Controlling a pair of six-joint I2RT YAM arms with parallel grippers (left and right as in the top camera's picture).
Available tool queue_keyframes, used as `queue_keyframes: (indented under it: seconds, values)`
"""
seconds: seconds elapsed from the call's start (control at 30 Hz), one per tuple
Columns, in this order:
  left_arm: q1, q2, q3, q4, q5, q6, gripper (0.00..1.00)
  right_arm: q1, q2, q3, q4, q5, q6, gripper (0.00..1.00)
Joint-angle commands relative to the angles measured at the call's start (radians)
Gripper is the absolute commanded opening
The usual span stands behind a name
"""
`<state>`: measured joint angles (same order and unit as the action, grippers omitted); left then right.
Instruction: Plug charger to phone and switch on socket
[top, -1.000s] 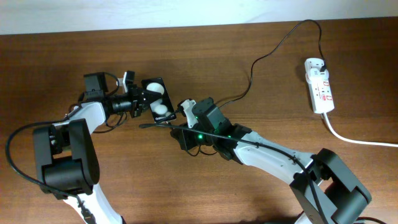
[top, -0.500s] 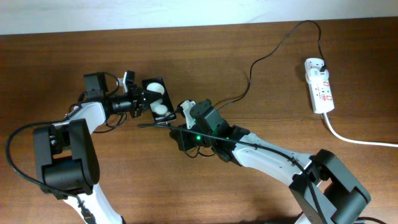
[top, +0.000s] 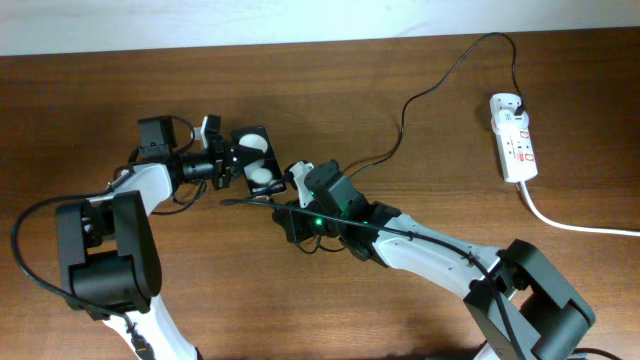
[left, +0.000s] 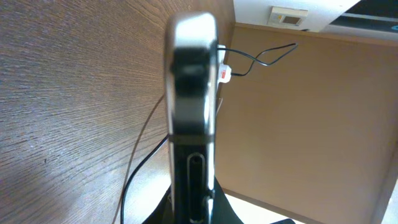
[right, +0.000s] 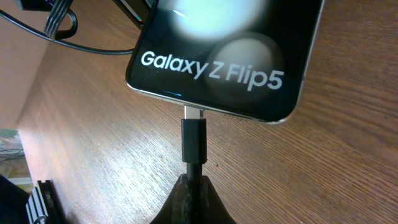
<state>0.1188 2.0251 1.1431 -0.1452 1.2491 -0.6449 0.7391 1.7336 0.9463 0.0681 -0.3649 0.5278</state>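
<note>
Two grips were in play. Nearest, the right gripper was clenched on the black charger connector. Its metal tip was seen meeting the port in the end edge of the phone. A sliver of metal was left showing, so seating was judged incomplete. Just beyond, toward the left, the phone was clamped in the left gripper above the wooden table.

For a clean finish, the connector would best be kept in line with the port and pushed straight in while the phone was braced against the push. Any tilt could bind the tip.

"Galaxy Z Flip5" was read in white across the screen. At the far right, the white socket lay well apart from both arms. Its switch was judged not yet pressed, and its small printing could not be read.
</note>
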Motion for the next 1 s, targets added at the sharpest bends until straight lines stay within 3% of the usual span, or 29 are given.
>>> queue_keyframes:
  seconds: [0.0,0.97]
  values:
    - [-0.001,-0.030,0.001,0.004,0.045,0.036,0.00,0.007,0.008,0.021,-0.010,-0.069,0.003,0.04]
    - [-0.001,-0.030,0.001,0.011,0.038,0.048,0.01,0.005,0.008,0.021,0.014,0.012,0.013,0.04]
